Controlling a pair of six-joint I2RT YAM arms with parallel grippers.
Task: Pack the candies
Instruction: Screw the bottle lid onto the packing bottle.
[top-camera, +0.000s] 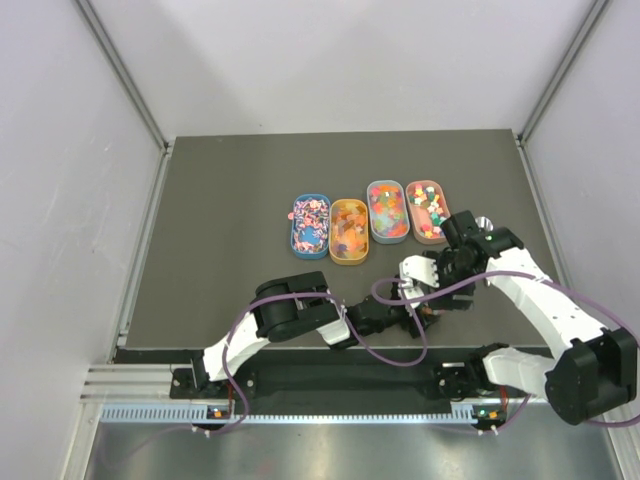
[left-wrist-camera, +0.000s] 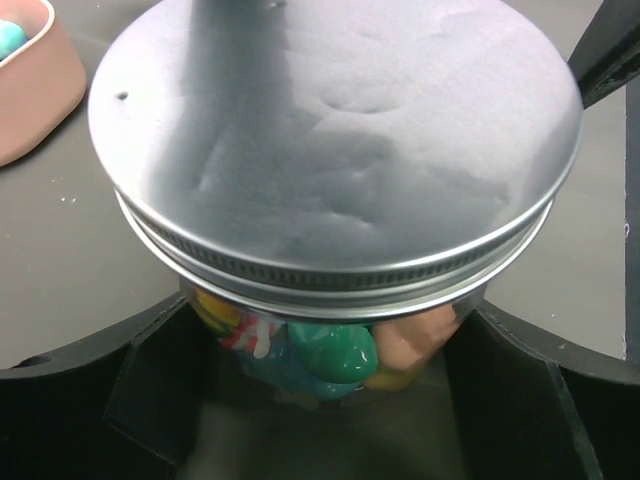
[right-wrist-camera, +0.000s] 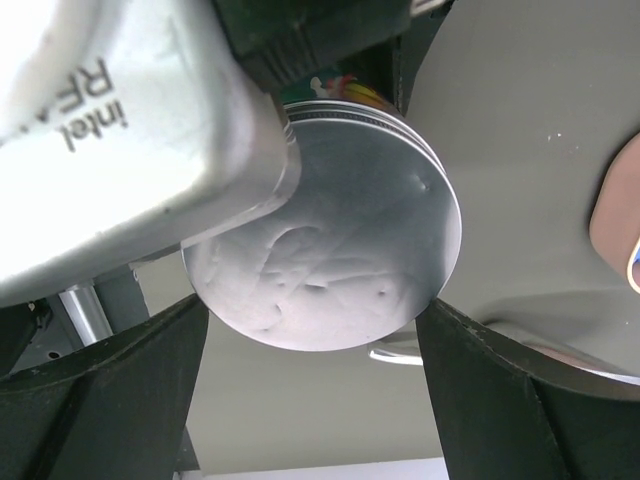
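Candies (left-wrist-camera: 330, 355) in two places. Inside the clear jar (left-wrist-camera: 420, 350): green, orange, yellow and red-and-white pieces pressed against the glass just below the neck. Capped by a broad silver lid (left-wrist-camera: 340, 130), dented on top, threaded skirt showing. More in a row of four oval trays farther back on the table: blue tray (top-camera: 309, 256) with pink and white bits, orange tray (top-camera: 348, 263) just beside it with orange-yellow gummies, grey tray (top-camera: 389, 241) with rainbow gummies, pink tray (left-wrist-camera: 45, 105) with red, yellow, green and white stars. Jar in front of the row, on the arms' side, near the pink tray. Clamped low on the glass by the left gripper (left-wrist-camera: 330, 310), jaws spread wide, one black finger on each side of the body. Above it, pointing down at the lid, the right gripper (right-wrist-camera: 312, 310), jaws wide apart and straddling the rim; hard to tell from the wrist view whether the pads (right-wrist-camera: 470, 380) touch the metal. Beside the lid there, the silver camera housing (right-wrist-camera: 130, 150) of the left wrist. Underneath all of it, the dark grey table (top-camera: 230, 220).
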